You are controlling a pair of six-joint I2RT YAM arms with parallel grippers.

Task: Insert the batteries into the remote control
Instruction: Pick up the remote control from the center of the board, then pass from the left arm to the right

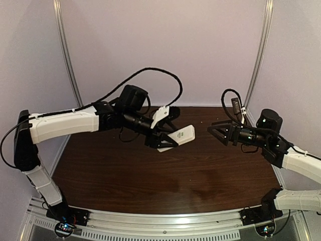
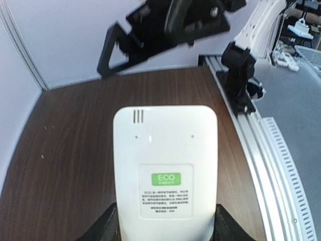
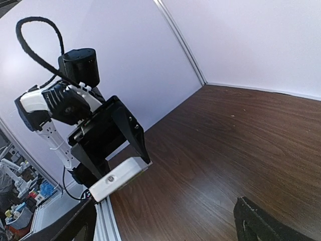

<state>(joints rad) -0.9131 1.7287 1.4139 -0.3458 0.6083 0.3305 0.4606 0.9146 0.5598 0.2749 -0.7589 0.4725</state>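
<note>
White remote control, back showing, green ECO label

Dark wood-grain tabletop boxed in by pale lilac walls with 2 metal strips; aluminium rail along near edge.

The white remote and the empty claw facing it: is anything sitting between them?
Nothing. In the top view, only bare dark wooden table shows in the gap between the remote control and the right claw.
</note>
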